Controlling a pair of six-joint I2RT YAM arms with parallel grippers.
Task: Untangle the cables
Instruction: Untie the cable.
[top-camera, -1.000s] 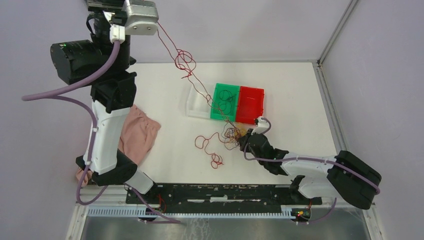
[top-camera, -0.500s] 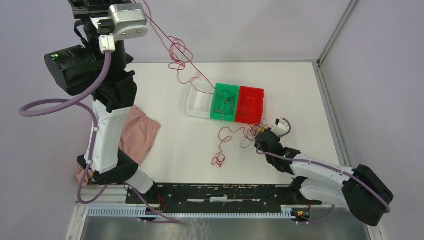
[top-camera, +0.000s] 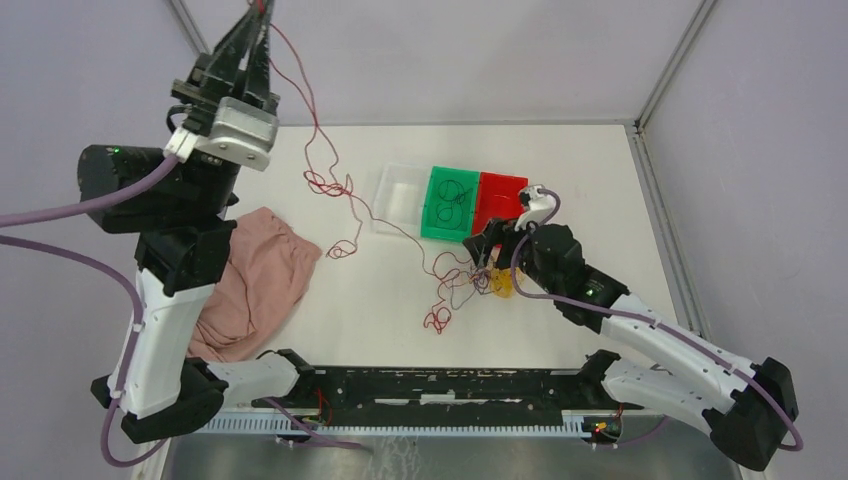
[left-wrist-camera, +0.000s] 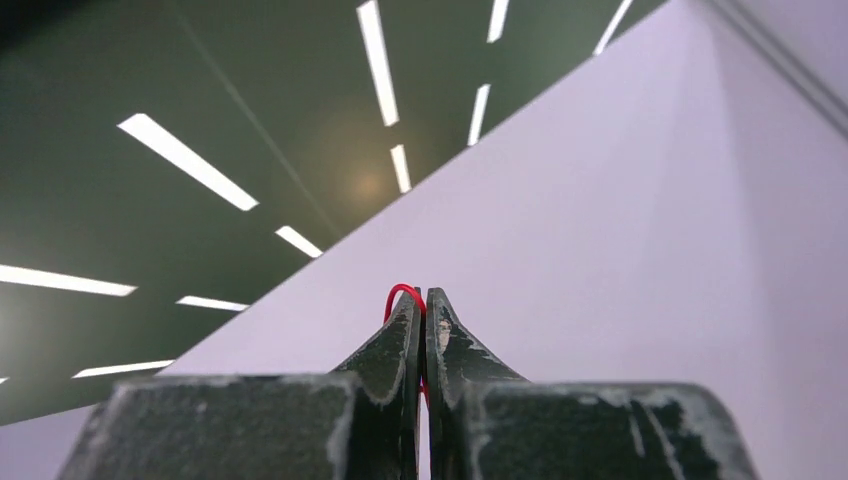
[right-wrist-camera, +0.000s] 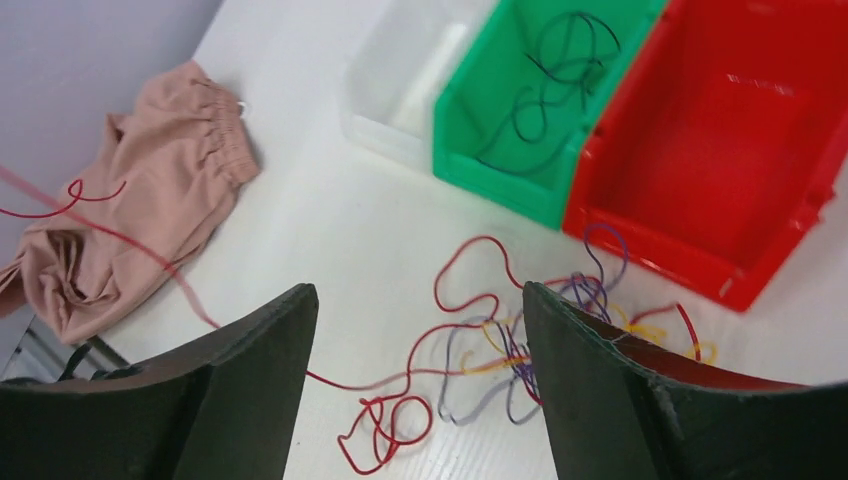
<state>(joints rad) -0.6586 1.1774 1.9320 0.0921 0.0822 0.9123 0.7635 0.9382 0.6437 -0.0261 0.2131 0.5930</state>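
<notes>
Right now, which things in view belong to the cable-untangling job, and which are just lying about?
Belongs to the job:
red cable pinched in the left gripper
tangle of cables below the open right gripper
dark cable in the green bin

Just lying about:
pink cloth
clear bin
red bin

Bright, even light covers the table (top-camera: 600, 200), shadows soft and faint. Overhead the strip lights (left-wrist-camera: 185, 162) glow white against a dim ceiling (left-wrist-camera: 100, 80).

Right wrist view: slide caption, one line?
Open right gripper above the tangled cables, near the red bin and green bin.
</notes>
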